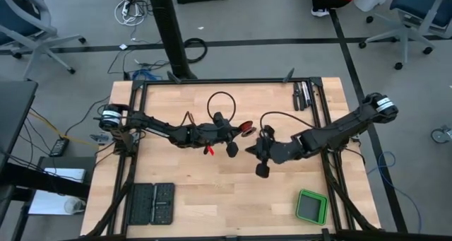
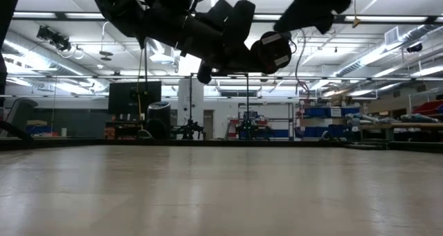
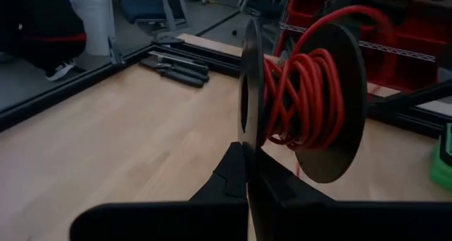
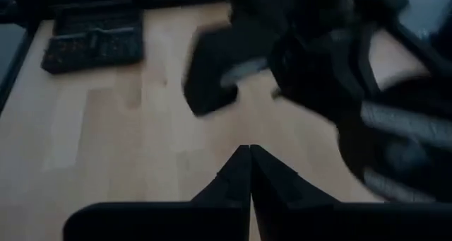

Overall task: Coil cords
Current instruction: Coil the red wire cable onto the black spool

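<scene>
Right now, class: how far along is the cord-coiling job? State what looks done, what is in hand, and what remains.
Done: many turns of red-orange cord already sit wound on the dark spool. In hand: the left tool is shut on the spool's disc edge, holding it above the table; the right tool is shut, apparently on nothing. Left: a strand trails off the top of the spool; how much stays unwound cannot be seen.

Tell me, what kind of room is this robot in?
Probably a robotics lab or workshop. Swivel office chairs stand on a grey floor strewn with cables, and the low view shows long ceiling lights and storage shelves with blue bins beyond the wooden table.
</scene>
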Available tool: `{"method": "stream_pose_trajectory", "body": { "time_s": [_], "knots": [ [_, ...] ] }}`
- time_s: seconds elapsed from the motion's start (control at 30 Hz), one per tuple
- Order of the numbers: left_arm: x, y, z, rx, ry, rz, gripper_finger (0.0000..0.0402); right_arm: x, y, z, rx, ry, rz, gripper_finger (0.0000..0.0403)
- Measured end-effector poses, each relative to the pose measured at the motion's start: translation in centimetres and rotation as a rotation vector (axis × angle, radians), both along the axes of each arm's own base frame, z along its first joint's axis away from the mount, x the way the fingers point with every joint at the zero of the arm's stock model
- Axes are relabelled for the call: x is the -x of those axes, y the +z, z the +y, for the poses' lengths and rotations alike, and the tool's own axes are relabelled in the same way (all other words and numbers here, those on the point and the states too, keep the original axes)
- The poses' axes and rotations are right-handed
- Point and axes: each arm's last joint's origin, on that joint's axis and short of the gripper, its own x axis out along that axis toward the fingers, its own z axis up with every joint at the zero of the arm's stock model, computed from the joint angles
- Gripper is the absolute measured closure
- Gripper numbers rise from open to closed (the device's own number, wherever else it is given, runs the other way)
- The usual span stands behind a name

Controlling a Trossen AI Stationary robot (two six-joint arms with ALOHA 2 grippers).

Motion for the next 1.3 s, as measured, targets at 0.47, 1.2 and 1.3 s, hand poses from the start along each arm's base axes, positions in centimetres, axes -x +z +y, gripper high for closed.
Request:
{"method": "stream_pose_trajectory", "body": {
  "time_s": [0.47, 1.2, 1.3],
  "knots": [
    [0.0, 0.1, 0.0, -0.014, -0.010, -0.004, 0.0401, 3.4, -3.0, 1.7, -0.043, -0.238, 0.107, 0.0345],
    [-0.1, 0.2, -0.3, -0.008, -0.035, -0.017, 0.0401, 5.7, -8.2, -0.6, 0.107, -0.378, 0.155, 0.0284],
    [-0.1, 0.3, -0.3, -0.007, -0.036, -0.025, 0.0401, 5.5, -8.7, -0.8, 0.101, -0.365, 0.125, 0.0286]
  ]
}}
